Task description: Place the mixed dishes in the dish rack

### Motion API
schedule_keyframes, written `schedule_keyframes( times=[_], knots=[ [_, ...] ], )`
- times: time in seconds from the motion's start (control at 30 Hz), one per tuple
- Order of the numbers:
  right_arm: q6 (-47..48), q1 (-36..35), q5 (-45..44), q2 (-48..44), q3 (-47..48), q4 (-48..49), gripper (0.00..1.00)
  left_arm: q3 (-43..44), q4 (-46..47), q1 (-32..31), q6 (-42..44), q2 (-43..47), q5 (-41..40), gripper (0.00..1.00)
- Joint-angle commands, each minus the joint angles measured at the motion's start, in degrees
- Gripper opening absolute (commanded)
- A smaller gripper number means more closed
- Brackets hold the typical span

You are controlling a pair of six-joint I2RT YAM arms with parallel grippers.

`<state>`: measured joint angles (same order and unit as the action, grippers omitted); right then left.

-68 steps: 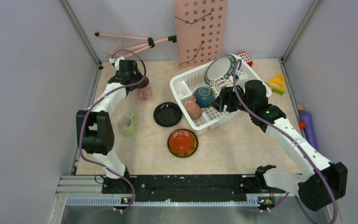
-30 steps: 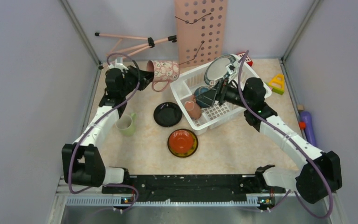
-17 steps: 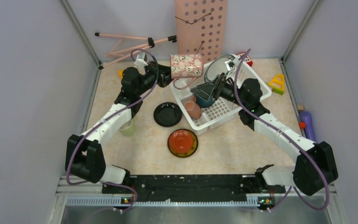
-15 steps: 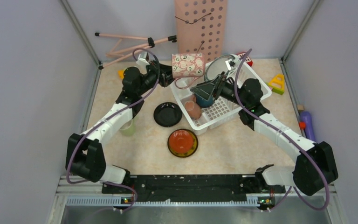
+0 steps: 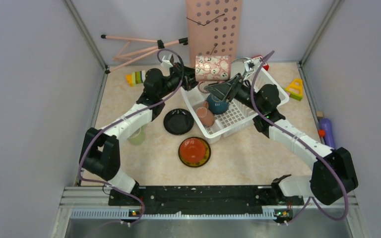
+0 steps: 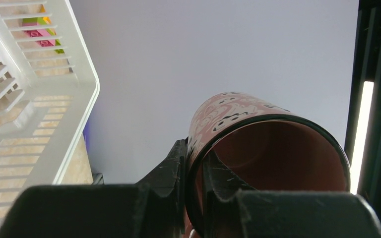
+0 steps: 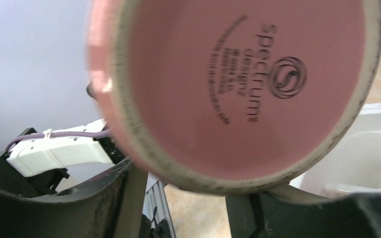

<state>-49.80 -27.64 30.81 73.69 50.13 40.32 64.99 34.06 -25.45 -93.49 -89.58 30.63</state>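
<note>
Each arm, the left arm (image 5: pixel 129 119) and the right arm (image 5: pixel 297 141), was built of white tube links with bulky black joints. A thin purple cable (image 7: pixel 74 134) ran along them. The black fingers (image 6: pixel 171 171) seemed slightly scratched.

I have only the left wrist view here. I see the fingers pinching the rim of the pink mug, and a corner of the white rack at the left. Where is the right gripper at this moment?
Observer: The right wrist view shows the right gripper facing the base of the pink mug, with both fingers below it. I cannot tell whether they press it.
Operator: Is the mug over the rack?
Observer: From the top it lies on its side in the air, and it seems to be above the far left edge of the dish rack.
Operator: What is inside the rack?
Observer: A teal bowl, and a pinkish cup beside it.
</note>
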Motion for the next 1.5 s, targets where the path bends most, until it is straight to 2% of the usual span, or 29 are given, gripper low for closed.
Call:
schedule_keyframes(
  times=[0.0,0.07,0.13,0.33,0.5,0.57,0.83,1.07,1.3,1.47],
  knots=[
    [-1.4,-0.6,-3.4,0.3,2.2,5.0,0.48,7.1,3.8,-2.5,2.8,0.6,4.8,0.00],
    [-1.4,-0.5,-4.7,0.1,2.0,5.5,0.37,6.7,2.1,-3.2,4.8,0.9,5.0,0.00],
    [-0.9,-0.4,-5.7,-0.4,1.7,5.4,0.00,5.2,3.4,-3.3,4.7,1.2,4.9,0.00],
    [1.0,-0.3,-5.8,-1.3,1.4,5.0,0.00,3.9,6.7,-3.2,5.5,0.4,5.3,0.00],
    [5.8,-0.3,-5.7,-3.1,1.9,1.7,0.00,4.6,6.9,-2.3,6.2,-0.3,4.6,0.42],
    [8.7,-0.3,-7.0,-4.7,2.2,-1.9,0.00,4.9,6.8,-1.6,6.2,-0.6,4.6,0.47],
    [20.1,-0.3,-16.4,-9.3,5.5,-15.8,0.00,1.9,2.5,1.3,8.9,0.3,2.9,0.50],
    [25.1,-0.3,-26.5,-11.4,8.3,-28.1,0.00,-3.5,-4.0,4.0,14.0,3.5,-0.3,0.49],
    [30.1,-0.3,-37.7,-11.5,13.5,-49.6,0.00,-4.2,-20.3,7.5,27.2,10.2,-7.7,0.49],
    [31.0,-0.3,-43.4,-8.6,17.3,-59.7,0.00,-3.1,-26.9,8.7,32.6,12.6,-11.1,0.49]
  ],
)
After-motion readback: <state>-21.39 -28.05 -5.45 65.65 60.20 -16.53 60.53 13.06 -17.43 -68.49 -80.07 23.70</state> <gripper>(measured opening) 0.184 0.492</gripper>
